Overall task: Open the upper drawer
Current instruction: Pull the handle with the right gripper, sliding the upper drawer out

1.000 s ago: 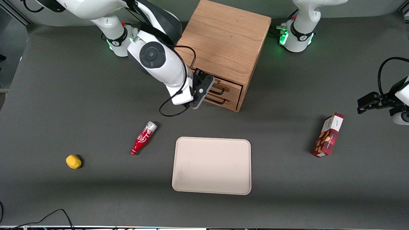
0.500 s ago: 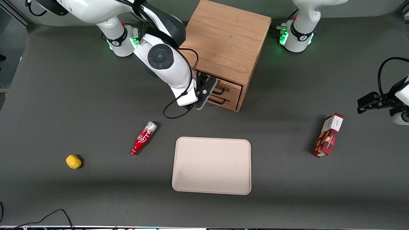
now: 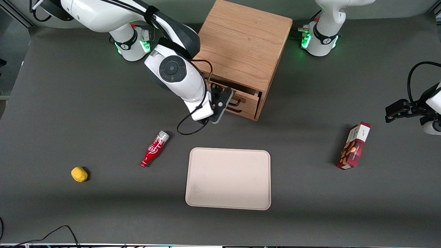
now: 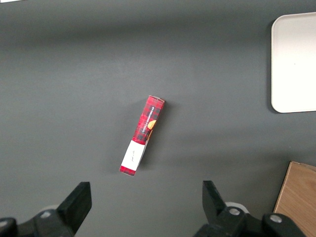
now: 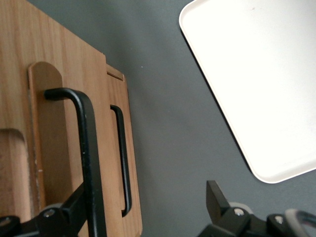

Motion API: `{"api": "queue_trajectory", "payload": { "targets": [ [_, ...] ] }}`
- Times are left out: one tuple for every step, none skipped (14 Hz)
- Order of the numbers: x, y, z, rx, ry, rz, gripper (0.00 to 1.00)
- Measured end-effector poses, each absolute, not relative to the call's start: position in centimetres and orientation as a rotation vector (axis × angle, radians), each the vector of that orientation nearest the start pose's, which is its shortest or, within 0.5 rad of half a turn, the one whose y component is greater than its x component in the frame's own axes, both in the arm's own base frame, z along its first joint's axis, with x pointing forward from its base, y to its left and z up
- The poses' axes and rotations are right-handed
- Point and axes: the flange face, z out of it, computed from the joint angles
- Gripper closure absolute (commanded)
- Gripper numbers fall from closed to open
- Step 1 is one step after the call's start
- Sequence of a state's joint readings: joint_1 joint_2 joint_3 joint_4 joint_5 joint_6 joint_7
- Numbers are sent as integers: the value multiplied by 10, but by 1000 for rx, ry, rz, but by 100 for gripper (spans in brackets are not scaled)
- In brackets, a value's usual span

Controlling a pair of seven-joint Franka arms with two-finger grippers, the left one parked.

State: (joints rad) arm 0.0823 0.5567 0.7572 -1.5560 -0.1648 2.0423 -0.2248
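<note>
Item: upper drawer (image 3: 246, 96), light oak, in the wooden cabinet (image 3: 243, 44) that stands on the dark grey surface (image 3: 310, 206). In the front view the cabinet sits at 12 o'clock from the tray (image 3: 228, 178). The drawer's front stands slightly out from the cabinet face, with a dark gap showing under the cabinet top. It projects past the lower drawer (image 3: 248, 109) beneath it. The wrist view shows the upper drawer (image 5: 49, 123) with its pale raised strip and black wire handle (image 5: 89, 148). The lower drawer (image 5: 132, 173) and its own thinner handle lie just beside it. Gripper (image 3: 220, 105): at the drawer front, at the end of the handle (image 3: 237, 101) toward the working arm. In the wrist view the gripper (image 5: 145, 197) has its fingers spread wide. The handle bar runs down close against the inner side of one finger; whether they touch cannot be told. Tray (image 5: 256, 74): cream, rectangular with rounded corners, lying flat. Red bottle (image 3: 154, 148): on its side, at 10 o'clock from the tray, near it. Small yellow object (image 3: 79, 174): at 9 o'clock from the tray, well apart, toward the working arm's end. Red snack box (image 3: 354, 145): at 3 o'clock from the tray, toward the parked arm's end. The left wrist view also shows the box (image 4: 142, 134) and one end of the tray (image 4: 296, 64).
</note>
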Motion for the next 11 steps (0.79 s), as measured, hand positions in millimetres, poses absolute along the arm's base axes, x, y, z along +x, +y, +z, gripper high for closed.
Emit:
{"api": "queue_trajectory", "payload": {
  "targets": [
    [527, 440, 398, -2526, -1452, -20, 0],
    [533, 434, 396, -2531, -1456, -23, 0],
    [539, 427, 394, -2536, -1460, -29, 0],
    [547, 420, 393, -2542, -1462, -39, 0],
    [554, 414, 394, -2550, -1458, -52, 0],
    [561, 408, 397, -2558, -1451, -70, 0],
    [569, 402, 399, -2568, -1442, -89, 0],
    [577, 396, 401, -2578, -1431, -112, 0],
    [584, 390, 404, -2588, -1417, -147, 0],
    [592, 384, 405, -2598, -1399, -189, 0],
    [599, 379, 406, -2608, -1381, -229, 0]
  ]
}}
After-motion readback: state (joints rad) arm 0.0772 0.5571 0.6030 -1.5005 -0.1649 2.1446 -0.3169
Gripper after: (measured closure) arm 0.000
